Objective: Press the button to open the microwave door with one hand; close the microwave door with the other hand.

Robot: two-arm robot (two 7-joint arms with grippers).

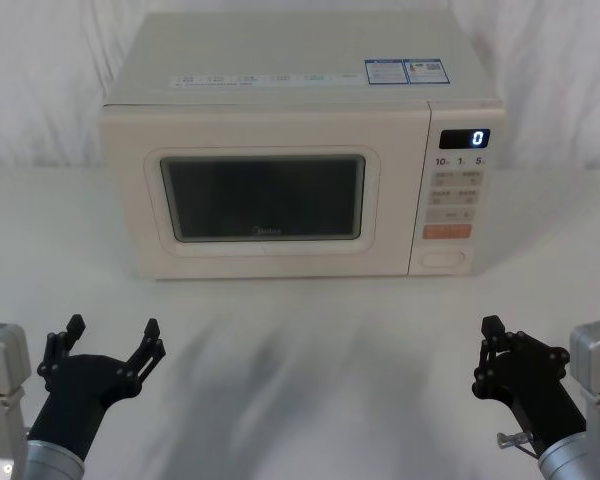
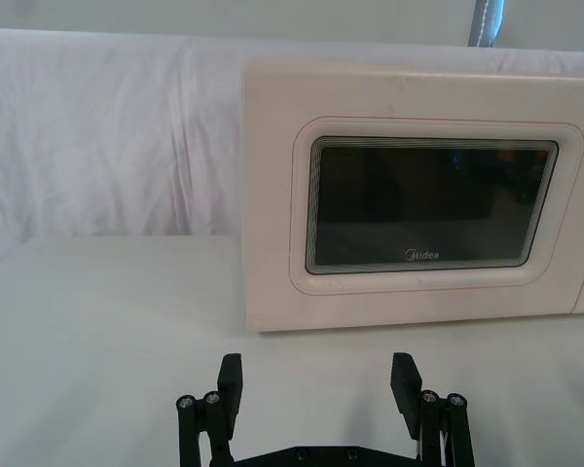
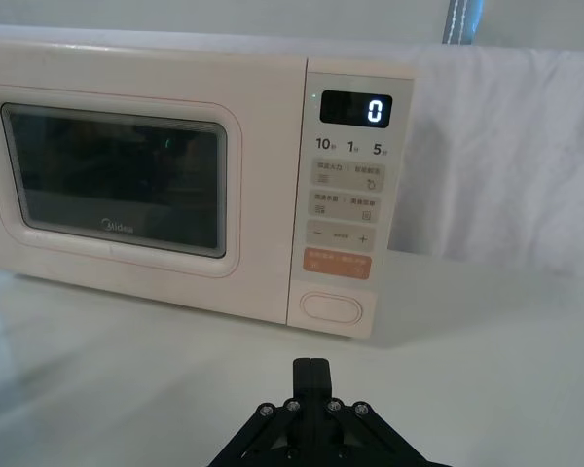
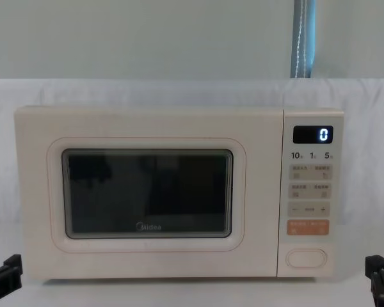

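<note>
Left gripper (image 1: 110,340), black, fingers spread apart and holding nothing, low over the white-draped desk (image 1: 300,350) at near left, well apart from the oven.

Wide cream microwave door with dark rounded glass window (image 1: 263,197): flush, not yet opened, dead ahead between the two arms.

Large plain cream pill-shaped button (image 1: 444,258): bottom of the narrow cream control panel (image 1: 455,200), under the orange rectangular key (image 1: 446,231); its long axis runs sideways.

Right gripper (image 1: 492,352), black, fingers pinched together and empty, near right. The button lies straight forward of it and slightly inward (clearly the nearer arm for the press, in my judgement).
</note>
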